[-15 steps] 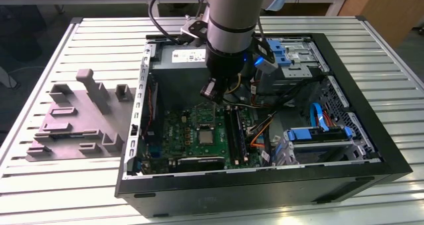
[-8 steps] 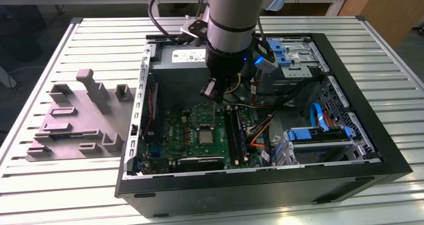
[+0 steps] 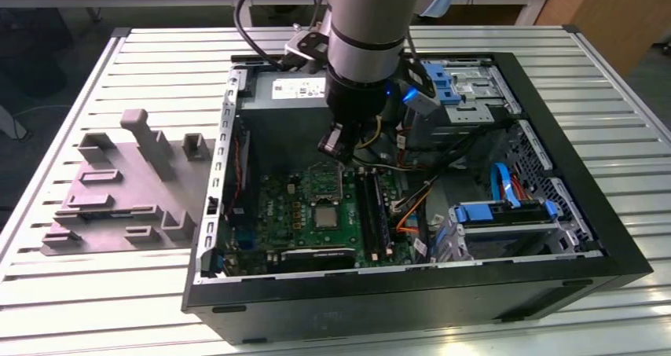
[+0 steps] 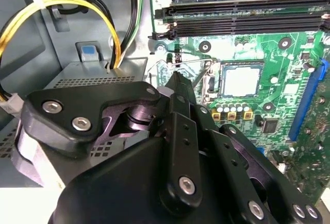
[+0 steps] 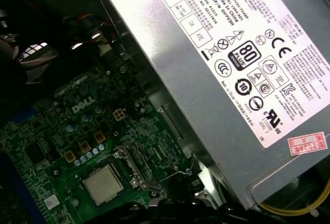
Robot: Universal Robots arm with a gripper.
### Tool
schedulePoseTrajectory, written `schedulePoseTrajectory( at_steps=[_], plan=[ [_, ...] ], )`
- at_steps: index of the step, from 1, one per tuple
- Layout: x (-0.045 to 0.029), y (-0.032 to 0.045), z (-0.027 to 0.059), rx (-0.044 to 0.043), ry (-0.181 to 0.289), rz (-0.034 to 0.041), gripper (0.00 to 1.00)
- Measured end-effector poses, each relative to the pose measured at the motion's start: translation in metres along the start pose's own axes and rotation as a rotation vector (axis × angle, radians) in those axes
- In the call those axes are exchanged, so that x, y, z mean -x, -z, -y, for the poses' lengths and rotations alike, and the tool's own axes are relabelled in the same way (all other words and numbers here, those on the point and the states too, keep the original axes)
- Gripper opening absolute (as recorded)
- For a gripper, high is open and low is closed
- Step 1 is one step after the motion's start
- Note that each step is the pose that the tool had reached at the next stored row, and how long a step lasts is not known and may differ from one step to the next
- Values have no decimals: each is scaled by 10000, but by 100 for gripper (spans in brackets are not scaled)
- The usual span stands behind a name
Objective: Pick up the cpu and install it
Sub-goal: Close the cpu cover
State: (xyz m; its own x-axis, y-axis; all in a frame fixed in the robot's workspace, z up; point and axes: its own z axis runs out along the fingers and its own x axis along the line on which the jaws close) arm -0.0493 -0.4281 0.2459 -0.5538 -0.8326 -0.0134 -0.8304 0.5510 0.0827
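The cpu (image 3: 327, 215), a small silvery square chip, lies flat in its metal-framed socket (image 3: 326, 199) on the green motherboard inside the open computer case. It also shows in both wrist views, cpu (image 4: 241, 80) and cpu (image 5: 103, 184), with its top bare. My gripper (image 3: 333, 149) hangs above the board just behind the socket, apart from the chip. In the second wrist view the gripper (image 4: 175, 76) has its dark fingers drawn together to one tip, with nothing between them. A thin wire lever (image 4: 195, 61) lies beside the tip.
The grey power-supply box (image 5: 232, 54) stands close behind the gripper, with yellow and black cables (image 4: 77, 2) running from it. Memory slots (image 4: 242, 20) flank the socket. A grey-purple tray (image 3: 115, 191) lies outside the case at the exterior view's left. Blue-tabbed drive bays (image 3: 504, 214) occupy the right.
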Motion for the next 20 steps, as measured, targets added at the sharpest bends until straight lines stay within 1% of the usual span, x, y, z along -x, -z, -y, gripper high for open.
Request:
schedulePoseTrajectory(
  at_steps=[3, 4, 9, 14, 20],
  plan=[
    [-6, 2, -2, -11, 262, -46, 11],
    [-14, 2, -2, -11, 299, -49, 11],
    [-72, 1, 1, -10, 364, -51, 11],
    [-124, 5, 33, -9, 395, -55, 11],
    [-137, 6, 42, -9, 402, -55, 11]
  ],
)
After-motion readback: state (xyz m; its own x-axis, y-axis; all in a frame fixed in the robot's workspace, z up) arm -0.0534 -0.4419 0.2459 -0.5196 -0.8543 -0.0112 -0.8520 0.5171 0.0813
